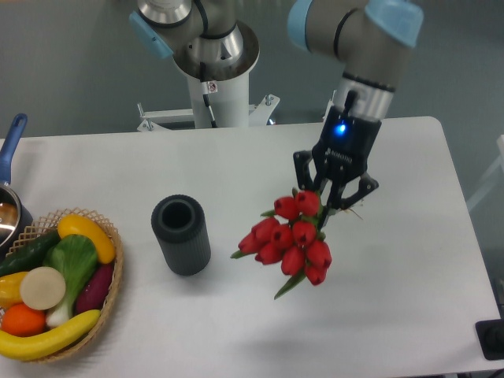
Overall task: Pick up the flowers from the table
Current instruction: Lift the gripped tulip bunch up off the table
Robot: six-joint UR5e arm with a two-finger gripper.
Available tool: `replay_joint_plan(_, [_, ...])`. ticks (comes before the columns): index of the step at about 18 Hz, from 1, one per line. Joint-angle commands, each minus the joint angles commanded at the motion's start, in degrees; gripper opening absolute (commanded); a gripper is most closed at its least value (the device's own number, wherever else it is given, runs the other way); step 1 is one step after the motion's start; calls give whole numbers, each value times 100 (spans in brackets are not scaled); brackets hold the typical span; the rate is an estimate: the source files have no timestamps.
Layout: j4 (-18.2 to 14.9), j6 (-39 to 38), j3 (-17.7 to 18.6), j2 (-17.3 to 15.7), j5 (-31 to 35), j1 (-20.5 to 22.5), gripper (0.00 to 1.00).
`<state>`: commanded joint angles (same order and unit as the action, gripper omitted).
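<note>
Above the white table (236, 169), the gripper (334, 191) pinches only the flowers' (290, 241) thin stems; the top-heavy buds may slip free.

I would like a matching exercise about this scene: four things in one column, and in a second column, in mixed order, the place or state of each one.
Things:
1. flowers
2. dark cylinder
3. wicker basket
4. blue-handled pan

Places or states:
A. standing upright near the middle of the table, open end up
B. at the left edge, only partly in view
C. held by the gripper, buds pointing down
D. at the front left, filled with fruit and vegetables

Pairs: 1-C, 2-A, 3-D, 4-B
</note>
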<state>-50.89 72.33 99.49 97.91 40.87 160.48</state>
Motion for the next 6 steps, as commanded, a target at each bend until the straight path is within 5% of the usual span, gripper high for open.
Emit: replay_joint_plan(6, [0,0,44,-79,-387,211,27])
